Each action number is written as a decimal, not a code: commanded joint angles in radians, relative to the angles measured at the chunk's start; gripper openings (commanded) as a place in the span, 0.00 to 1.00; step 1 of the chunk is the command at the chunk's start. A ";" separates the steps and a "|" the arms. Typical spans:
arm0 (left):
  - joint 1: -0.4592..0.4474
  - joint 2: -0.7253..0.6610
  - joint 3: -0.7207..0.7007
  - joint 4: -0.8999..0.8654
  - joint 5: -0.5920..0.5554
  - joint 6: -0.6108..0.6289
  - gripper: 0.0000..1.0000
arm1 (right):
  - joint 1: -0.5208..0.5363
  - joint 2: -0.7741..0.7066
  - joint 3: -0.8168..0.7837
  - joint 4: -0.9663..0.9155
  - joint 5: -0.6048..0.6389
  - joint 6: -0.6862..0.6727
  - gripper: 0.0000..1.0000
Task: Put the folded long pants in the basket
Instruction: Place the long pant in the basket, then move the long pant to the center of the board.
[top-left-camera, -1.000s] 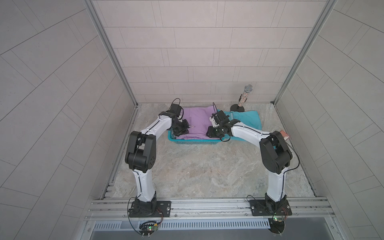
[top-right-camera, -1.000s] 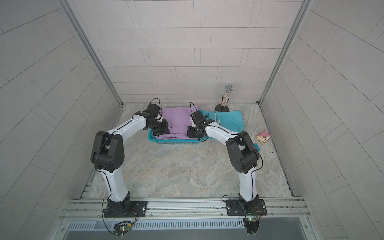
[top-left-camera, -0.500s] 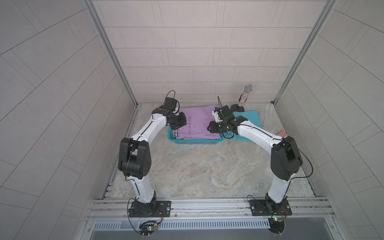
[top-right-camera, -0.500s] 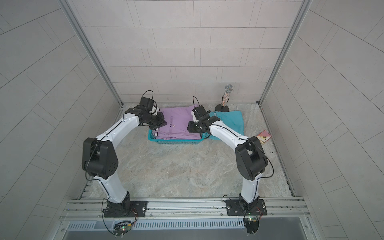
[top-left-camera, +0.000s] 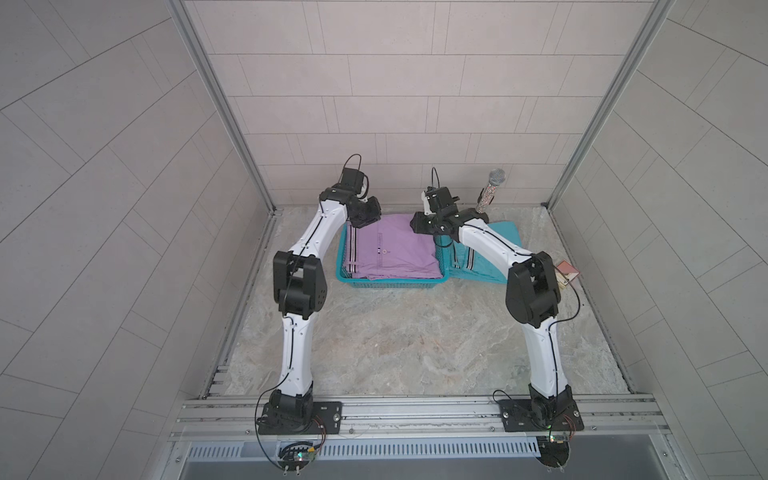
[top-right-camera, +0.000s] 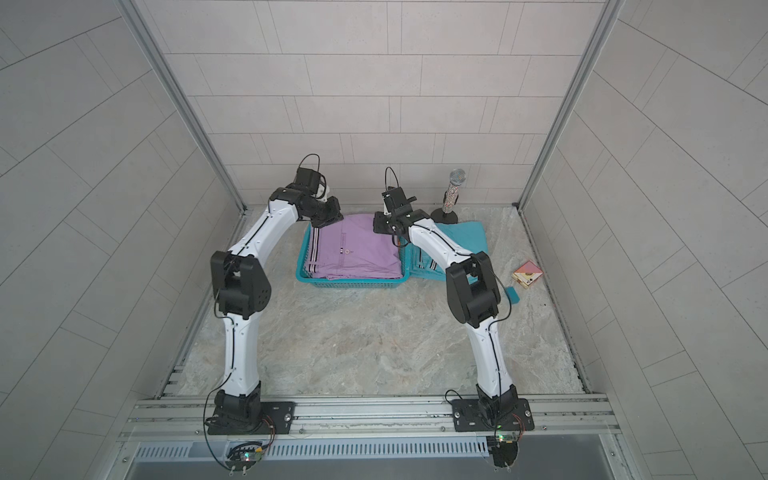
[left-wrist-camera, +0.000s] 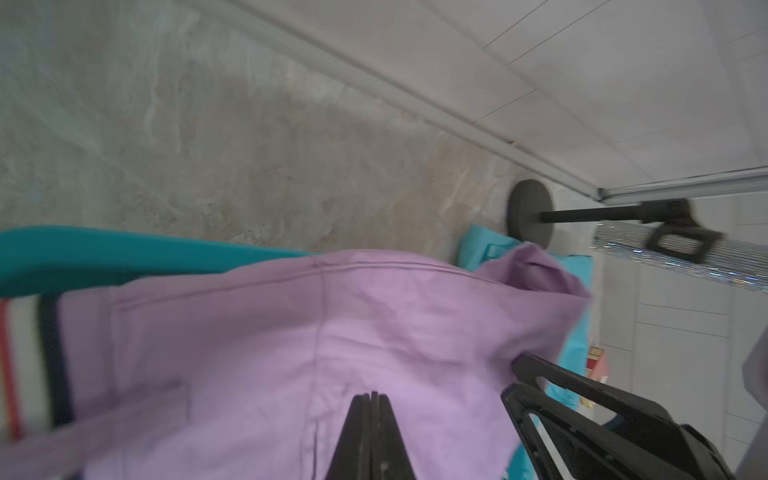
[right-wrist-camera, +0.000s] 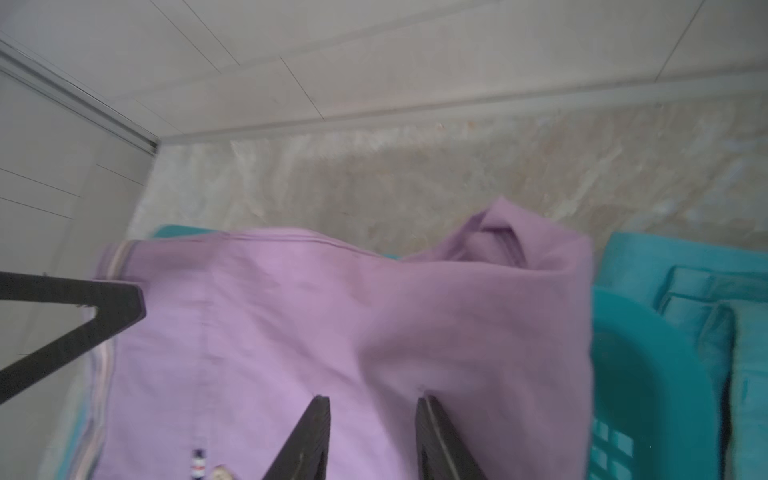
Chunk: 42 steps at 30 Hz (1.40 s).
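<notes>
Lilac folded long pants (top-left-camera: 395, 249) (top-right-camera: 353, 249) with striped trim lie on top in the teal basket (top-left-camera: 390, 284) (top-right-camera: 353, 283), and they hide whatever is under them. Their far right corner (right-wrist-camera: 511, 241) is bunched up by the rim. My left gripper (top-left-camera: 355, 223) (left-wrist-camera: 370, 395) is shut and empty over the pants' far left corner. My right gripper (top-left-camera: 415, 224) (right-wrist-camera: 372, 399) hangs open just above the far right corner, with nothing between its fingers. Light blue folded pants (top-left-camera: 500, 235) (top-right-camera: 465, 237) lie on the floor right of the basket, partly under my right arm.
A glittery microphone on a black round stand (top-left-camera: 492, 187) (top-right-camera: 453, 189) stands at the back wall, to the right of my right gripper. A small pink box (top-left-camera: 566, 274) (top-right-camera: 527, 274) lies by the right wall. Marbled floor (top-left-camera: 395, 340) stretches in front of the basket.
Both grippers have risen from the pants' sides and drawn back to the basket's far corners. The lilac pants stay in the basket.
</notes>
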 joint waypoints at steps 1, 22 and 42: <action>0.009 0.081 0.079 -0.136 0.002 0.044 0.00 | 0.003 0.021 0.022 -0.079 0.050 -0.027 0.38; -0.097 -0.772 -0.673 0.189 0.017 -0.134 0.99 | -0.121 -0.939 -0.859 0.138 0.203 0.218 0.81; -0.134 -1.228 -1.527 0.551 0.029 -0.335 1.00 | -0.403 -0.743 -1.237 0.360 -0.013 0.386 0.87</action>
